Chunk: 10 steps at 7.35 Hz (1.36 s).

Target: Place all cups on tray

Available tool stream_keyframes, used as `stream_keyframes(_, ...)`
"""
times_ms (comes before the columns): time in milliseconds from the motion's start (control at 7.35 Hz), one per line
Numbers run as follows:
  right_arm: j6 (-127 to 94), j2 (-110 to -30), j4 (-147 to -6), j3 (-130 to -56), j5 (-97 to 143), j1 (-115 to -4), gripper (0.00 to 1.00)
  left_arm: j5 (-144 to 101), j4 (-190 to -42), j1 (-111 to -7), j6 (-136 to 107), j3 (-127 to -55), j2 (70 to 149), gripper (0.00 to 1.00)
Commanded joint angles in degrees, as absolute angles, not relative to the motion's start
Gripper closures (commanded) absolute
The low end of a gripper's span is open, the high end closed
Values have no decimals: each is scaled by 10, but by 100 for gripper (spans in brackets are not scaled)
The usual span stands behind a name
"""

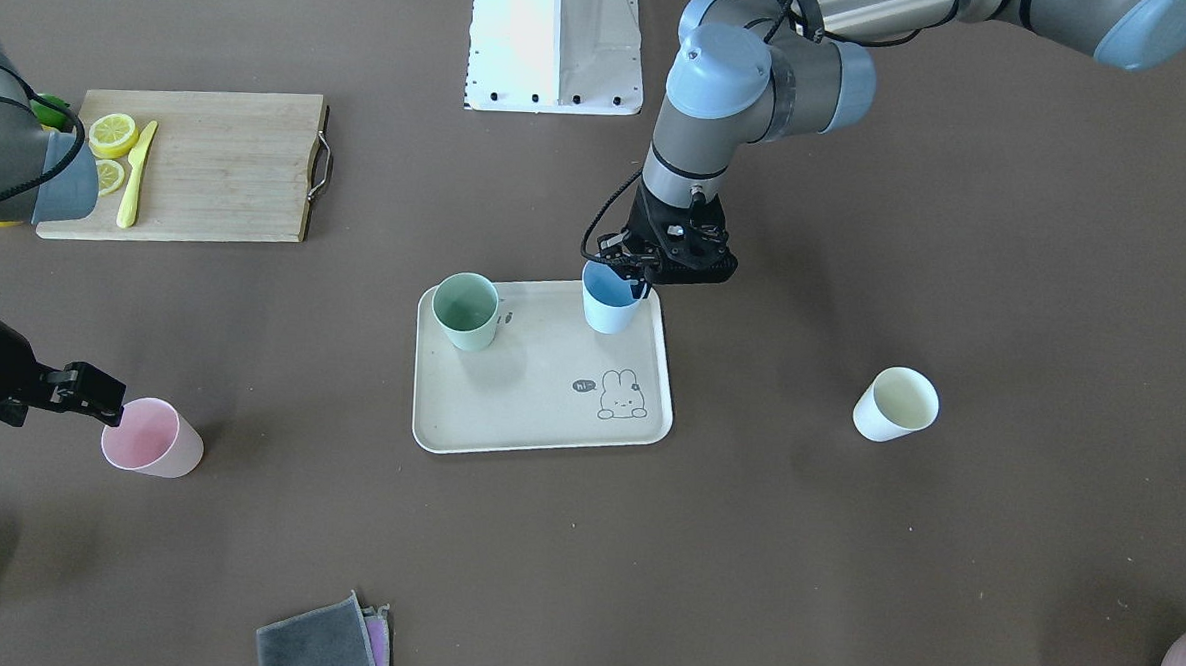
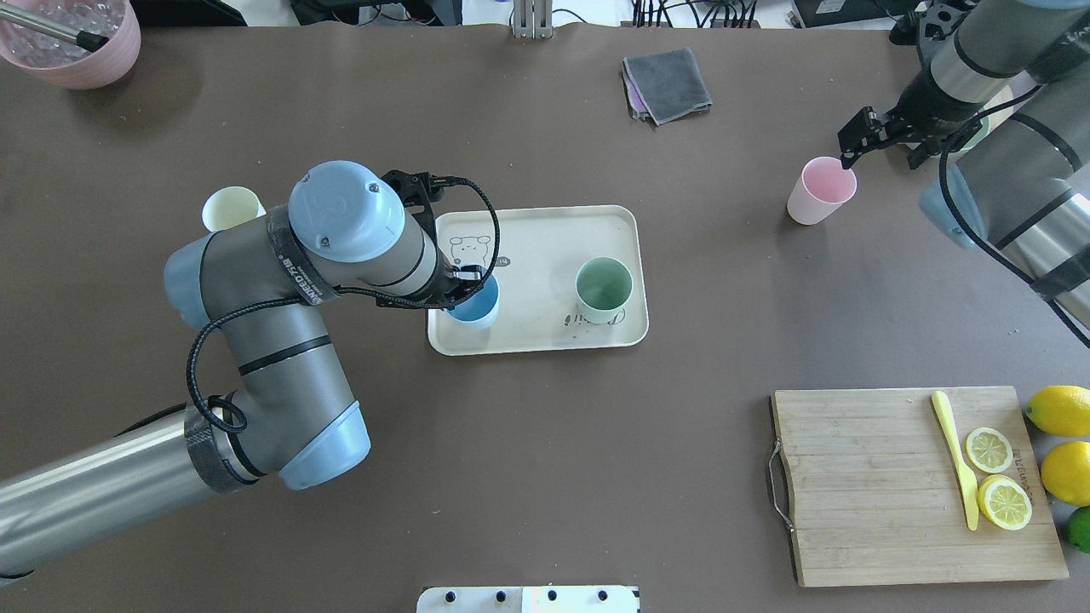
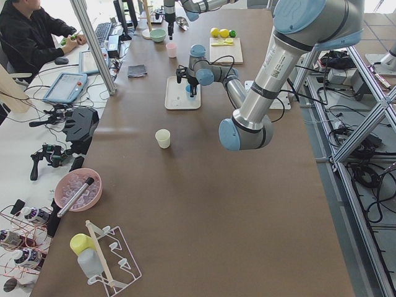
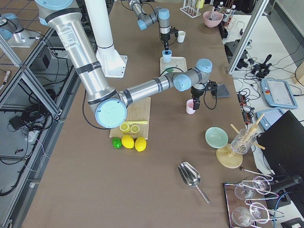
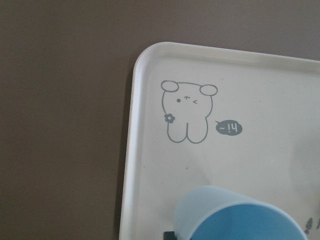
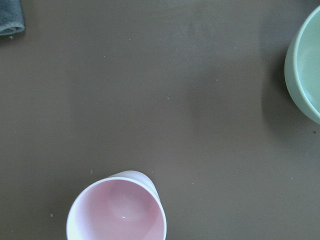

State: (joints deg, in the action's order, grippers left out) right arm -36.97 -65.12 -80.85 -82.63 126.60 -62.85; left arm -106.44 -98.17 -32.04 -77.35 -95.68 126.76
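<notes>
Brown counter [image 1: 842, 584]: you see the tray [image 1: 509, 419] at its middle, carrying the mint green cup [image 1: 466, 312] and the light blue cup [image 1: 609, 309]. The left pincer [image 1: 637, 278] is clamped on the light blue cup's rim. The right pincer [image 1: 105, 402], jaws apart, hangs at the rim of the pink cup [image 1: 153, 439], which is off the tray. The cream-white cup [image 1: 895, 404] stands on the counter, well apart.

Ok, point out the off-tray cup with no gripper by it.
The cream-white cup, alone on the table; the pink cup has the right gripper at its rim.

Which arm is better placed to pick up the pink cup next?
Right: the right gripper hovers at the pink cup's rim; the left gripper is at the blue cup on the tray.
</notes>
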Motion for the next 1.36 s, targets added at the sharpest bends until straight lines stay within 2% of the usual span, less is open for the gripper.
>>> stream_keyframes(0,-372,-649,-789,-804,1256,-624,0,-1064,-983,-319,-773,-955,1267,100)
stream_keyframes(681,-373,-647,-789,-804,1256,-623,0,-1063,-1029,-319,-777,-922,1271,100)
stream_keyframes(817,-373,-647,-789,-804,1256,-620,0,-1062,-1028,-320,-777,-921,1271,51)
stream_keyframes(1089,-374,-647,-788,-800,1245,-609,0,-1062,-1029,-321,-773,-922,1271,8)
stream_keyframes(1225,-374,-647,-788,-795,1239,-604,0,-1062,-1029,-321,-772,-925,1271,3)
